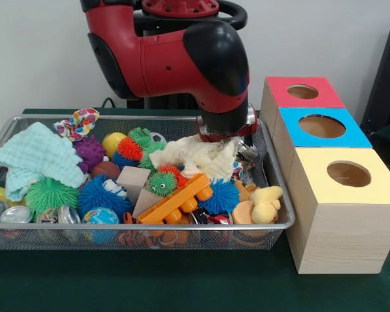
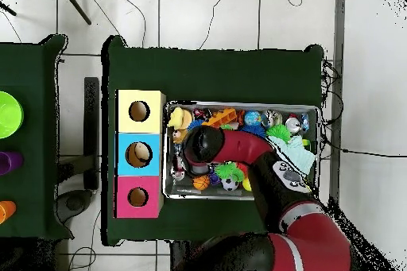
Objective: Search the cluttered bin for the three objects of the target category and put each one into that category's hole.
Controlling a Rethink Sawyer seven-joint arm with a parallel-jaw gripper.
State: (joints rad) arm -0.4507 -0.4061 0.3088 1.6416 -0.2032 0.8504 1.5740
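Along the near edge of your wire bin you have a small globe ball and a blue spiky ball, then an orange toy brick lying tilted, and a yellow plush duck in the near right corner. Behind the brick sits a green fuzzy ball with eyes. A pale green cloth fills the left side, with a purple spiky ball beside it.

Farther back, toward the bin's far right corner, the arm's gripper is pressed down onto a cream cloth. You cannot tell whether it is open or closed; the wrist hides it.

Just outside the bin's right edge stand the yellow box, blue box and red box, each with a round hole on top.
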